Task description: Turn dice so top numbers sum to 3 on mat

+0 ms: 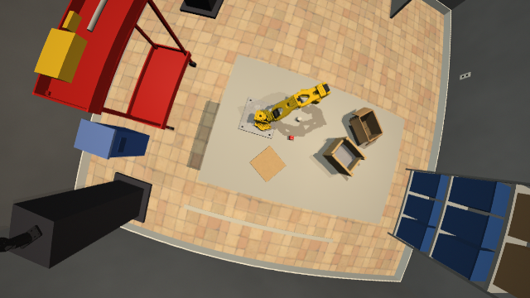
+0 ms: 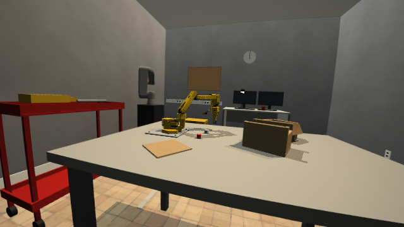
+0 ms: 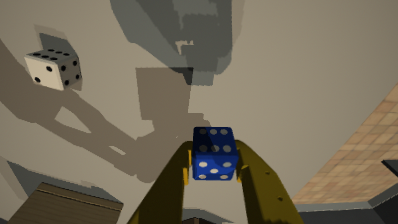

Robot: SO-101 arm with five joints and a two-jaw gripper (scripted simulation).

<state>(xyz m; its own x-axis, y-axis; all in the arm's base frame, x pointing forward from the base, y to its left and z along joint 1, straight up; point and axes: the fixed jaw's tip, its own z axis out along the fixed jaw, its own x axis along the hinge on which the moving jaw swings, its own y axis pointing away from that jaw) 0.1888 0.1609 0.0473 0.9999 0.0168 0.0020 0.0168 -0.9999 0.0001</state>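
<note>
My gripper [image 3: 214, 165] is shut on a blue die [image 3: 214, 153] and holds it in the air above the table, with the arm [image 1: 296, 103] stretched out from its base. A white die [image 3: 52, 68] lies on the table top below, up and to the left in the wrist view; it also shows in the top view [image 1: 298, 118]. A red die [image 1: 291, 137] lies on the table nearer the tan mat [image 1: 267, 163]. The mat is a flat square in front of the arm's base, with no die on it. The gripper [image 2: 215, 117] hangs low over the table in the exterior view.
Two open cardboard boxes [image 1: 366, 125] [image 1: 344, 156] stand on the table to the right of the dice. The arm's base plate [image 1: 257, 120] lies at the table's left part. A red cart [image 1: 112, 58] stands beside the table.
</note>
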